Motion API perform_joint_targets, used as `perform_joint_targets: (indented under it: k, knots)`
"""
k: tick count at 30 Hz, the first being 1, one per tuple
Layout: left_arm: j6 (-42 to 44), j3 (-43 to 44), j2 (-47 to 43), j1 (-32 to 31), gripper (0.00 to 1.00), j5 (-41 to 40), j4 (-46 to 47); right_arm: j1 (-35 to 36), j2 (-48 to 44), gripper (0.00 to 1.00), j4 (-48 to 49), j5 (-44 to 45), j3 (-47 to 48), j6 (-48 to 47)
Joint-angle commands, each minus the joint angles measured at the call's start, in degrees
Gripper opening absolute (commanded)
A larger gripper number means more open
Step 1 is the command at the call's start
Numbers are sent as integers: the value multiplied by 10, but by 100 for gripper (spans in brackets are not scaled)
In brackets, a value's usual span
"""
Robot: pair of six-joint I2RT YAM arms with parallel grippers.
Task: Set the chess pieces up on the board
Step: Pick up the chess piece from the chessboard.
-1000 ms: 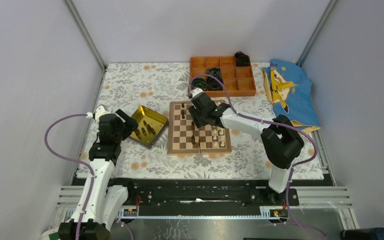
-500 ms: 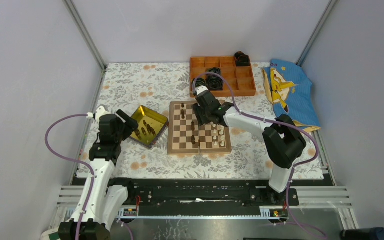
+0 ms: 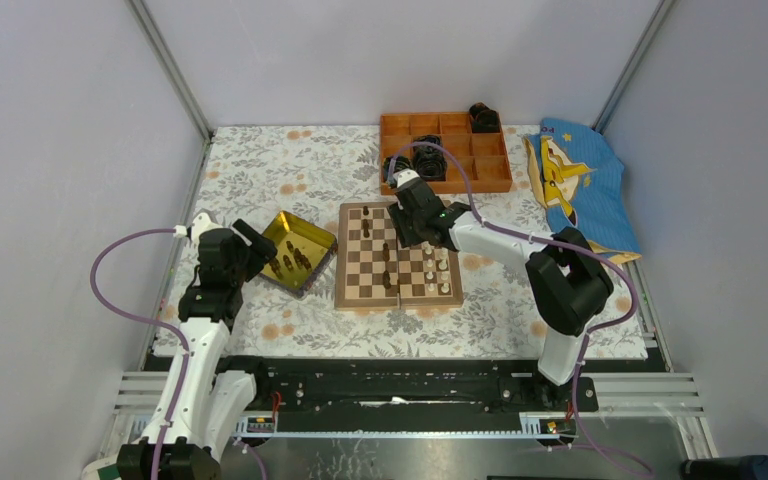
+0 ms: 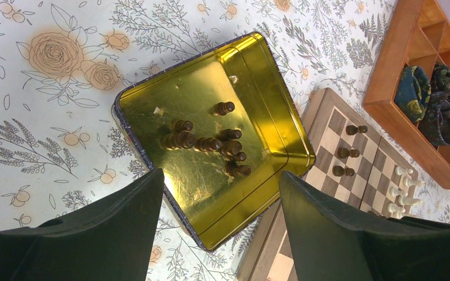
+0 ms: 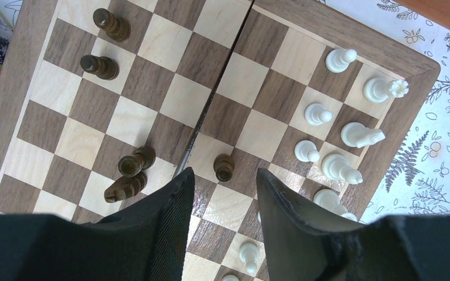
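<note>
The board (image 3: 341, 270) lies mid-table. My right gripper (image 3: 408, 222) hovers over its far half, open, with nothing between the fingers. In the right wrist view a dark pawn (image 5: 224, 167) stands near the centre seam just beyond the right gripper (image 5: 221, 178). Two dark pieces (image 5: 136, 161) sit left of the seam, both of them standing. Two more (image 5: 98, 65) stand at the far left. Several cream pieces (image 5: 340, 167) line the right edge. My left gripper (image 4: 221, 175) hangs open above the gold tray (image 4: 234, 82), which holds several dark pieces (image 4: 211, 143).
An orange compartmented box (image 3: 480, 172) with black rolls stands behind the board. A blue printed cloth (image 3: 575, 190) lies at the back right. The gold tray (image 3: 310, 232) sits just left of the board on the flowered tablecloth.
My right gripper has shifted a little toward the far right of the board and its jaws have narrowed. The left arm has stayed still.
</note>
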Motion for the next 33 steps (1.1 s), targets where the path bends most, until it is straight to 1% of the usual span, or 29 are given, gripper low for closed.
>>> perform_joint_targets:
  k: [1,11,23,31,33]
  knots:
    - [-4,-5,-1,-4,80,2,30,-6,9,50,18,-17,3,9]
    - [-5,-5,0,-5,80,3,31,-9,22,47,21,-27,2,12]
    - [-6,-5,1,-5,80,5,33,-13,36,37,21,-37,4,13]
    - [-6,-5,1,-4,80,5,33,-15,38,27,20,-38,5,13]
    - [-6,-5,1,-4,80,6,33,-15,37,21,19,-36,5,13]
